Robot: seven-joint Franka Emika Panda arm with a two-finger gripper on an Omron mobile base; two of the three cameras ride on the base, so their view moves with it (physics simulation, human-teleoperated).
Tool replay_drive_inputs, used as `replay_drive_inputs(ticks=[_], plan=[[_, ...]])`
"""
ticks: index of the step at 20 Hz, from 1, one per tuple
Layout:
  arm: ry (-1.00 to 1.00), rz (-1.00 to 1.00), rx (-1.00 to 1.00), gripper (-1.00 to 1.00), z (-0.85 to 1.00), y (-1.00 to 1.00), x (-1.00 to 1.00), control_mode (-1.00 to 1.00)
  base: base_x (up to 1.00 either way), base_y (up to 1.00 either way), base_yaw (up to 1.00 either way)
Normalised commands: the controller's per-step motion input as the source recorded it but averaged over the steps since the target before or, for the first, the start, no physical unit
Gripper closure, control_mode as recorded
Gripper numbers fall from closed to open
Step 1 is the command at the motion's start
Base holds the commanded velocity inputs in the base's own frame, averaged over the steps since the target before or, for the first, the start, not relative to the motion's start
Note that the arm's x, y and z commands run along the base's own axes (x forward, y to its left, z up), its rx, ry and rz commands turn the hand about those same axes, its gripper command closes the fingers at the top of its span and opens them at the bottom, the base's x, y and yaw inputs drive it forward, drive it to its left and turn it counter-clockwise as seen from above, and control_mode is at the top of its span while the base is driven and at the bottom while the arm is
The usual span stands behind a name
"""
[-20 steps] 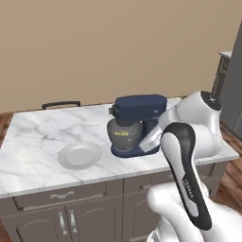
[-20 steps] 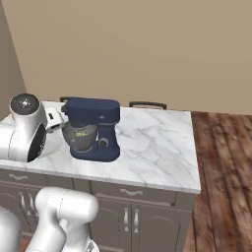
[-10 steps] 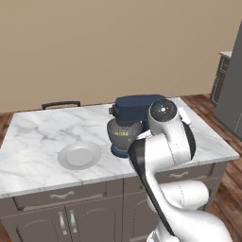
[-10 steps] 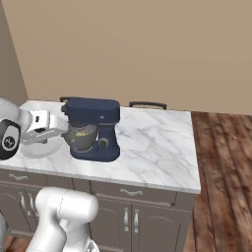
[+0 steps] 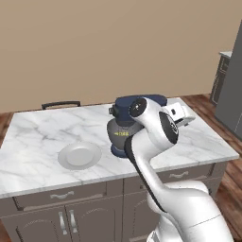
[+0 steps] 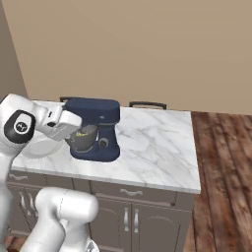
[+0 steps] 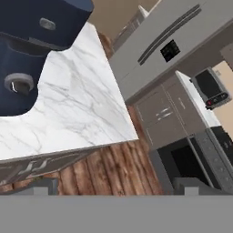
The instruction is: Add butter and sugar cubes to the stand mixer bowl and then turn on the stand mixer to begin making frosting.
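The navy stand mixer (image 5: 124, 108) stands mid-counter, with the grey stand mixer bowl (image 6: 80, 141) under its head. A small yellow piece, the butter (image 6: 88, 130), shows inside the bowl's rim. The sugar cubes are out of view. My gripper (image 5: 185, 118) hovers just in front of the mixer, near its column side, pointing along the counter to the right. In the hand view my gripper (image 7: 116, 187) has its tips wide apart, open and empty, and the mixer's round silver knob (image 7: 18, 83) sits at the upper left.
A flat grey-white plate (image 5: 79, 155) lies bare on the marble counter (image 5: 33, 137) left of the mixer. My own arm crosses in front of the mixer. Past the counter's right end are wood floor, a steel fridge (image 7: 173, 43), cabinets and an oven (image 7: 200, 159).
The arm has swung and the hand has travelled across the mixer's front toward its column side. The jaws stayed open and empty. The mixer and plate have not moved.
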Motion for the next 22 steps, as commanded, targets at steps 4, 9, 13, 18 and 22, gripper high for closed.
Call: replay_drive_inputs(ticks=[4, 9, 13, 18, 22], plan=[[0.08, -0.18, 0.0, -1.0, -0.33, -0.32, 0.11, -1.0, 0.0, 0.0, 0.0], [0.05, -0.03, 0.07, -1.0, -0.3, -0.11, 0.0, -1.0, 0.0, 0.0, 0.0], [0.01, 0.01, 0.05, -1.0, -0.2, 0.0, 0.01, -1.0, 0.0, 0.0, 0.0], [0.0, 0.07, 0.0, -1.0, -0.21, 0.0, 0.07, -1.0, 0.0, 0.0, 0.0], [0.0, 0.13, 0.0, -1.0, -0.36, 0.0, 0.02, -1.0, 0.0, 0.0, 0.0]])
